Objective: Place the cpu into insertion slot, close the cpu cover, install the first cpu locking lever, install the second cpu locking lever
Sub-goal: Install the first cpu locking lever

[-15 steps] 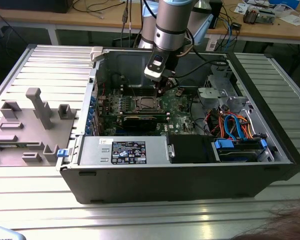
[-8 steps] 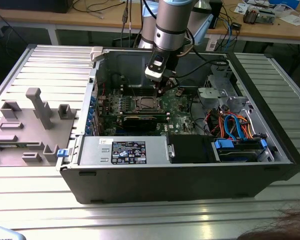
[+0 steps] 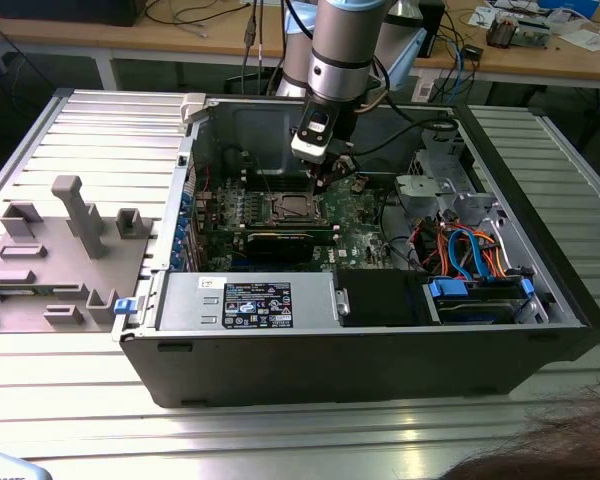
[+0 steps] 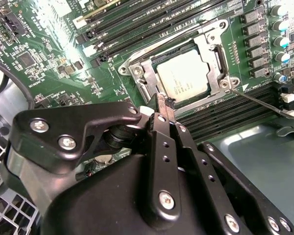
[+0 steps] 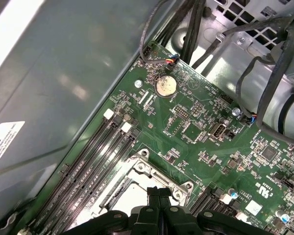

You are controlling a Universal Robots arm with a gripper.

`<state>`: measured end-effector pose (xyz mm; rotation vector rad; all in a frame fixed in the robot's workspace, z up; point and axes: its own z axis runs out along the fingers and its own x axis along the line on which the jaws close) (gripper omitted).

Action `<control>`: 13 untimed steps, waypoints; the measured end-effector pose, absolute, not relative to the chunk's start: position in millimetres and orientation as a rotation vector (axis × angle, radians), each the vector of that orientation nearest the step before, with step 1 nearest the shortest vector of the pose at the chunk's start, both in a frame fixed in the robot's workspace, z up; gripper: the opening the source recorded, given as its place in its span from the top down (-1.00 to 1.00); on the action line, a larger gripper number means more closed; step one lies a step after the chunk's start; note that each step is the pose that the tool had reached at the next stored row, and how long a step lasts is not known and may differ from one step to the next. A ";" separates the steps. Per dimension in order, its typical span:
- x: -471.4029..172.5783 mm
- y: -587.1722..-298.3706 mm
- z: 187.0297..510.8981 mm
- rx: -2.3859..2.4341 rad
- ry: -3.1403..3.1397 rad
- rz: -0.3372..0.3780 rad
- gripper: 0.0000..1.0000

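Note:
The cpu (image 4: 183,78), a silver-grey square, lies in the insertion slot (image 3: 285,208) on the green board. The cpu cover (image 4: 211,53), a metal frame with a cut-out centre, lies flat around the chip. A thin lever rod (image 4: 264,104) runs from a socket corner out over the memory slots. My gripper (image 4: 162,100) is shut, fingers pressed together with nothing visible between them. Its tip sits at the socket frame's edge beside the chip, as both wrist views show (image 5: 159,192). In the exterior view the gripper (image 3: 325,172) hangs inside the case just above the socket.
Long memory slots (image 4: 137,24) flank the socket on both sides. A coin battery (image 5: 166,86) and black cable bundles (image 5: 264,58) lie beyond it. The case holds a black card (image 3: 280,243), a power supply (image 3: 250,300) and a drive bay with coloured cables (image 3: 470,250). A grey fixture (image 3: 70,230) stands outside.

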<state>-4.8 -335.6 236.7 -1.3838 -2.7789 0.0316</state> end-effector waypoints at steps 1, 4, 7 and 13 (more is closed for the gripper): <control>-4.8 -335.6 236.7 -1.381 -2.780 0.032 0.79; -4.8 -335.6 236.7 -1.375 -2.783 0.032 0.79; -4.8 -335.6 236.7 -1.367 -2.787 0.032 0.79; -4.8 -335.6 236.7 -1.350 -2.796 0.032 0.79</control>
